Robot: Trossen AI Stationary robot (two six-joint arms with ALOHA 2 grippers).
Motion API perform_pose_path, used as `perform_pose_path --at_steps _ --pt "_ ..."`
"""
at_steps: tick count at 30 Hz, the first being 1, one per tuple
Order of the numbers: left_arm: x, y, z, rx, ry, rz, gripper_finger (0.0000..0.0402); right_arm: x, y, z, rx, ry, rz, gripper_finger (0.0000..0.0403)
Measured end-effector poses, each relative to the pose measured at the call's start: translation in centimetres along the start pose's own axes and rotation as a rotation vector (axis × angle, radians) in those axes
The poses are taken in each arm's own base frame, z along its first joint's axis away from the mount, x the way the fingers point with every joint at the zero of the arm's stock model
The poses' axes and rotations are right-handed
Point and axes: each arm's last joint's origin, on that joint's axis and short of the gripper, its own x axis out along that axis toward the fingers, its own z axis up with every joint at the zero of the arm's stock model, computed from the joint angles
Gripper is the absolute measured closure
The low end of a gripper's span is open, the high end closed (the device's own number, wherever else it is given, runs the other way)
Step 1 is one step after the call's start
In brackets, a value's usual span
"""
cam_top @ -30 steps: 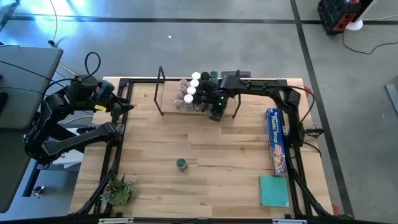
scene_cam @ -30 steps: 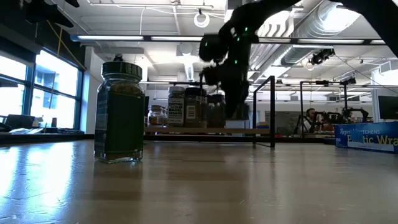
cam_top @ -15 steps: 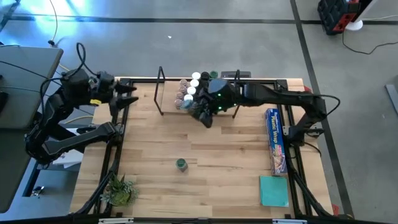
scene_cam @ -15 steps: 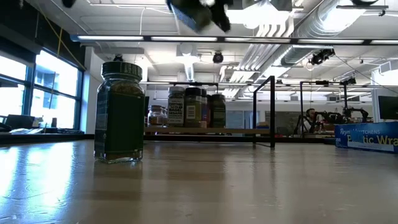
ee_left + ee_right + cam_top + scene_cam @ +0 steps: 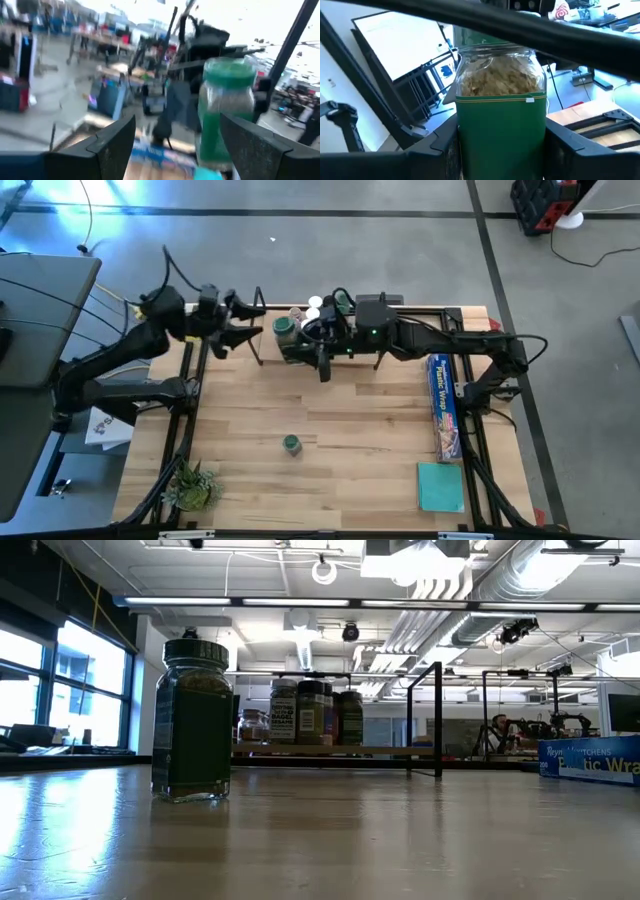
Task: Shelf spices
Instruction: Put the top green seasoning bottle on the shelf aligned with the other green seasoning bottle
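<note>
Right arm stretched across table's far edge, wrist turned toward left gripper. Right gripper (image 5: 300, 346) clamped on green-lidded jar (image 5: 285, 328), held off the board at shelf's open end; label and flaky contents plain in right wrist view (image 5: 501, 107), fingers (image 5: 447, 150) pressed to both sides. Left arm reaching in from opposite side, left gripper (image 5: 243, 318) spread wide, just short of that jar; same jar ahead between its fingers in left wrist view (image 5: 222, 100). Shelved jars (image 5: 316, 310) clustered behind right gripper. Lone dark jar (image 5: 291, 444) standing mid-table, well apart from both grippers; looms large in low view (image 5: 193, 720), where neither gripper shows.
</note>
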Motion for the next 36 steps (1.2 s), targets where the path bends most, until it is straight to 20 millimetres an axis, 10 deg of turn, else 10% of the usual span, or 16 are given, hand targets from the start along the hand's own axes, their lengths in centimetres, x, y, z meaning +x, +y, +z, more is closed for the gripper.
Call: perform_pose_path --at_steps 20,36 --pt "8.7 -2.7 -3.0 -0.034 -0.089 -0.032 0.0118 -3.7 -0.8 4.4 -0.162 -0.155 0.017 0.0221" --pt "9.8 -2.7 -3.0 -0.022 -0.169 -0.09 0.0102 -3.6 -1.3 3.7 -0.195 -0.061 0.015 0.0221"
